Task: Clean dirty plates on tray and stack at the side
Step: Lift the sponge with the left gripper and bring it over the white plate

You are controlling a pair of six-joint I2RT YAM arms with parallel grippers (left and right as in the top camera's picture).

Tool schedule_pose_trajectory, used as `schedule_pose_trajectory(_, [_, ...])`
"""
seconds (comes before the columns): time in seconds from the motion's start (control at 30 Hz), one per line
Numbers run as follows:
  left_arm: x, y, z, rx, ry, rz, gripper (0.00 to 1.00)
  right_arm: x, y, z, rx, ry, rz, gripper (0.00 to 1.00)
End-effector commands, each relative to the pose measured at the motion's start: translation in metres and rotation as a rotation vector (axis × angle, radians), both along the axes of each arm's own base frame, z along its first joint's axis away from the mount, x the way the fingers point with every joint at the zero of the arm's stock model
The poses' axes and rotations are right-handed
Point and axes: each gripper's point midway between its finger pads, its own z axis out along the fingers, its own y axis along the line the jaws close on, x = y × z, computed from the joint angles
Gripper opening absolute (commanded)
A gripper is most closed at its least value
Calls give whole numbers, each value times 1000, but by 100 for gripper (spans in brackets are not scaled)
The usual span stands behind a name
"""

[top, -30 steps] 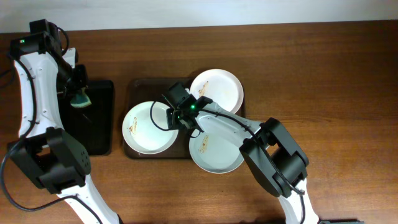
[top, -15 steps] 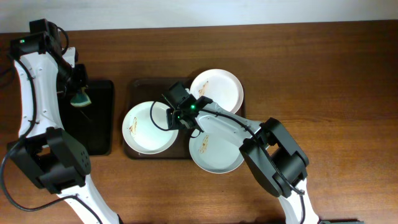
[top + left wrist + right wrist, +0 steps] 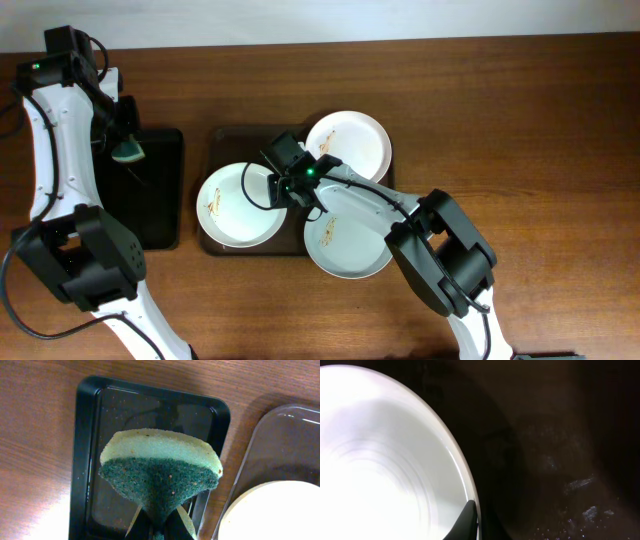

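Left gripper (image 3: 157,529), pinching my green-and-yellow wedge sponge (image 3: 160,467), is held above the small black plastic tray (image 3: 85,435) beneath it. Right gripper (image 3: 470,517) stays clamped on the rim of a round white plate (image 3: 380,460) over the dark brown tray (image 3: 545,435). I judge scrubbing comes next.

Table (image 3: 520,150): reddish-brown wood with the grain running lengthwise; it fills nearly the whole overhead view.
Pale strip (image 3: 400,20): plain and off-white, beyond the table's far edge; cannot tell whether wall or floor.
Light: even, from above, with a soft sheen on the wood in the left wrist view.
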Motion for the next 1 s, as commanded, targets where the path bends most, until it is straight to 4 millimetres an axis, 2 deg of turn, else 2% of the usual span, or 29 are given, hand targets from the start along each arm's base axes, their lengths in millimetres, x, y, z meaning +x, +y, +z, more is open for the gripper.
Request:
schedule_pose_trajectory(0.0, [-4,-9,12,-24,-15,-17,1,3,-2,-10,-16,4,-14,4])
schedule_pose_trajectory(0.07, [-6,-22,21,-63,-28,-39,1,4,-2,-10,-15,3,-14,4])
schedule_pose_trajectory(0.1, [-9,-40,28,-118,-37,-70,1,4,-2,-10,-14,2,-13,4])
schedule_pose_trajectory(0.2, [-16,-66,25,-175,-3,-127,1,4,0,-9,-4,1,-10,4])
schedule_pose_trajectory(0.37, [-29,-103,-5,-197,99,-198,1,5,1,-8,42,33,-4,4])
schedule_pose_trajectory(0.53, [-40,-135,-42,-204,168,-269,1,8,-12,-10,39,67,-27,4])
schedule_pose_trajectory(0.73, [-38,-156,-68,-199,156,-297,1,10,-34,-16,3,111,-90,4])
schedule_pose_trajectory(0.87, [-34,-162,-85,-193,135,-308,1,12,-36,-16,3,112,-96,4])
schedule_pose_trajectory(0.9, [-33,-164,-96,-191,123,-315,1,12,-37,-16,2,114,-96,4])
schedule_pose_trajectory(0.97, [-33,-168,-107,-189,109,-325,1,11,-37,-16,0,116,-96,4])
